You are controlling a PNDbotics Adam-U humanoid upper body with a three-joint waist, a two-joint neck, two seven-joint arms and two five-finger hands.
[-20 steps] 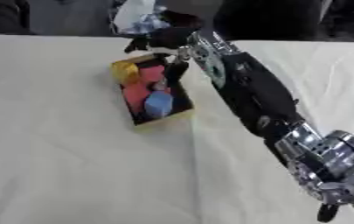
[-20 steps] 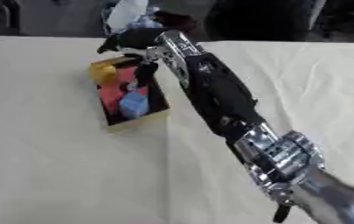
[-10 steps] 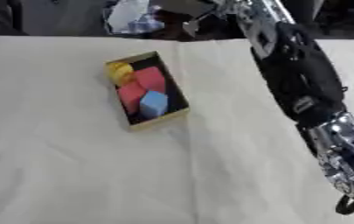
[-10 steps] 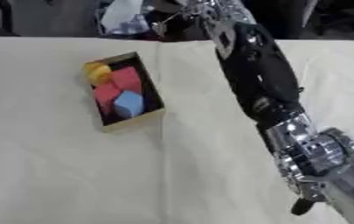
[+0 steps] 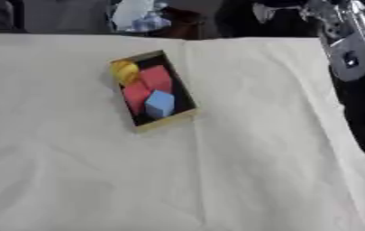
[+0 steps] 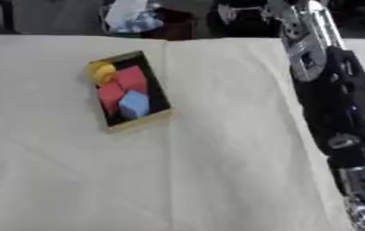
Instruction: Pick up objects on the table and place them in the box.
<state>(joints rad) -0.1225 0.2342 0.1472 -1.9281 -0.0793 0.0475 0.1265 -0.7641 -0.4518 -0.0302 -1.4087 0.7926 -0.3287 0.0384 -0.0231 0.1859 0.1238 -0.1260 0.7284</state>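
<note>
1. Nearest, found only the cream cloth-covered table (image 5: pixel 75 180), creased, with no loose piece to be seen on it outside the box.
2. Then met the robot's black and silver right arm (image 6: pixel 335 103), running up the right side of both views from the near corner toward the far edge.
3. Left of that arm, well apart from it, stood the shallow tan cardboard box (image 5: pixel 166 124) with its dark inside; lay with its long axis pointing away from the robot, the far end leaning a little to the left.
4. Counted inside, near to far:
   - one light blue foam block (image 5: pixel 160 103) at the near end;
   - two red foam blocks, one (image 5: pixel 136 95) just beside the blue one and one (image 5: pixel 157 77) farther in;
   - one yellow rounded piece (image 5: pixel 125 71) in the far left corner.
5. Farthest, made out the right hand (image 6: pixel 234 11) past the table's far edge, beyond the box and to its right; could not tell whether open, closed or holding anything.
6. Saw no left hand in either view, which left no hand near the box.
7. Beyond the edge, left of that hand, noted a crumpled white and blue thing (image 5: pixel 138 16), too unclear to name.
8. Judged the task near done, or needing a piece not visible on the cloth.
</note>
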